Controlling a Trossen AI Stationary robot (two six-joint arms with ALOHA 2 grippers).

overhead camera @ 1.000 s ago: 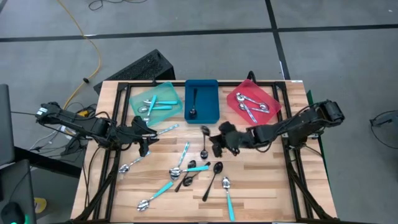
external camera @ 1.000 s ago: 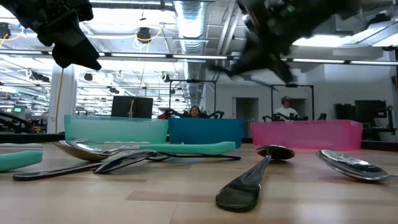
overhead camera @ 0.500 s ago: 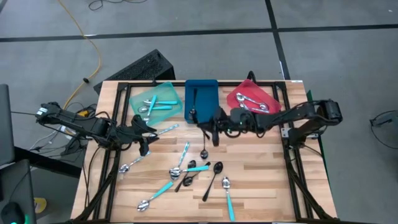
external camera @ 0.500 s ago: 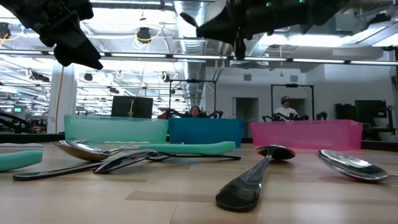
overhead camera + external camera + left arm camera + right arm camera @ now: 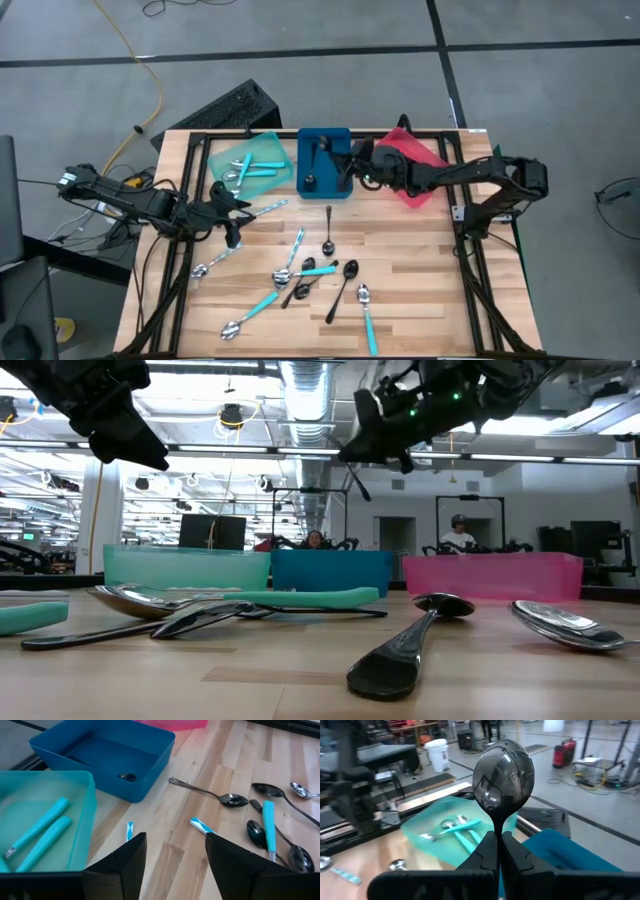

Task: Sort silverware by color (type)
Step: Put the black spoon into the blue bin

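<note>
My right gripper point(image 5: 347, 168) hangs over the blue tray point(image 5: 324, 140) at the far edge, shut on a black spoon point(image 5: 503, 775). The left gripper point(image 5: 232, 216) stays open above the table's left part, by a teal-handled spoon point(image 5: 264, 209) lying flat, whose handle end point(image 5: 201, 825) shows between the fingers. Several more spoons point(image 5: 300, 272) lie flat in the middle and near part, one dark spoon point(image 5: 328, 230) apart from them. The teal tray point(image 5: 222, 152) holds teal-handled spoons point(image 5: 252, 168); the blue tray holds a black spoon point(image 5: 310, 172). My right gripper pinches the black spoon's handle point(image 5: 498, 832) between its two fingers. The bowl point(image 5: 503, 770) stands out beyond the fingertips, so the spoon lies along the fingers. The fingers reach about level from the table's right side. The spoon is lifted clear, above the trays.
The red tray point(image 5: 408, 190) at the far right lies partly under my right arm point(image 5: 450, 178). Black frame rails point(image 5: 190, 135) run along the table's far and side edges. Bare wood point(image 5: 420, 290) shows at the near right.
My right gripper has carried the black spoon from above the table's middle toward the far edge, over the blue tray, rising a little and rolling its wrist. It has stayed shut on the spoon. The spoons on the table have not moved.
</note>
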